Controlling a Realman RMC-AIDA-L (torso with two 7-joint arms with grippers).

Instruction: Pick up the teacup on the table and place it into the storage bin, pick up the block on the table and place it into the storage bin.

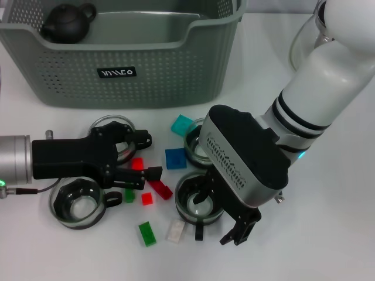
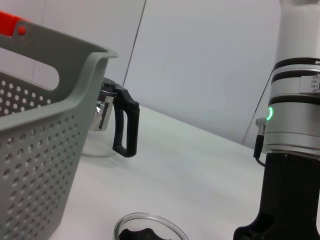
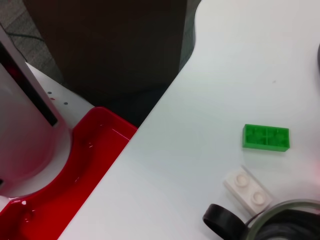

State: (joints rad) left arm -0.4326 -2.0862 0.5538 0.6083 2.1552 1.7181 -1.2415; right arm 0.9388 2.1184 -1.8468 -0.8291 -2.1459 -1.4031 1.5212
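Your left hand lies low over the table, fingers spread open above small red blocks, beside a glass teacup. The storage bin stands behind, holding a dark teapot. Your right hand hovers over another teacup; it is open, not gripping.

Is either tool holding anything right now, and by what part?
Nothing is clearly held. The left tool is open above the blocks; the right tool hangs over a teacup, also open.
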